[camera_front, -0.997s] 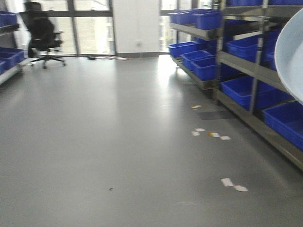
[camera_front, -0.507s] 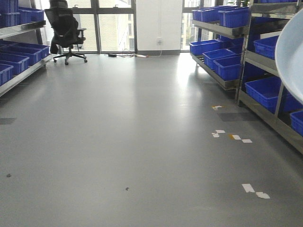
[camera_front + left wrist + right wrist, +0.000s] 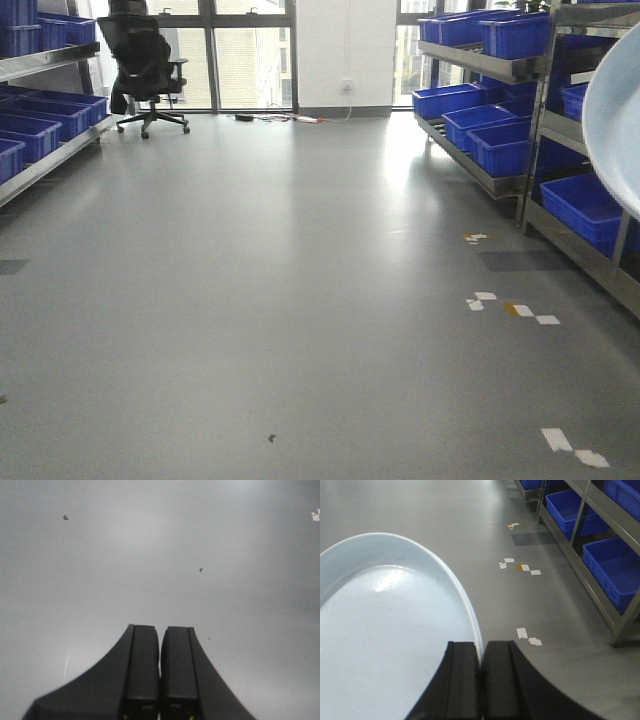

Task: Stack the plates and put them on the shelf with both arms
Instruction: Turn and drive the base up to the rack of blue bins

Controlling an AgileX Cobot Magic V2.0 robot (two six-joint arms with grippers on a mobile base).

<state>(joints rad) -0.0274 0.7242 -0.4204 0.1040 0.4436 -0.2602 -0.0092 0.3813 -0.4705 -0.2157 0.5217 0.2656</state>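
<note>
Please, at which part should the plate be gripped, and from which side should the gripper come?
Grip the plate at its thin raised rim, coming edge-on from outside, one finger on each face. Its middle is wide and flat, with nothing to pinch. The right gripper holds it so.

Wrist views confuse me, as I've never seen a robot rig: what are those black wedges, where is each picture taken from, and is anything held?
This is a two-armed robot on a mobile base. The front view looks ahead: a grey floor, blue crates on steel racks at both sides, a chair by the windows. The other two cameras sit on the wrists and look along the grippers; the black wedges are their fingers. The left gripper is shut on nothing, over the floor. The right gripper is shut on the rim of a pale plate, whose edge also shows at the front view's right side.
</note>
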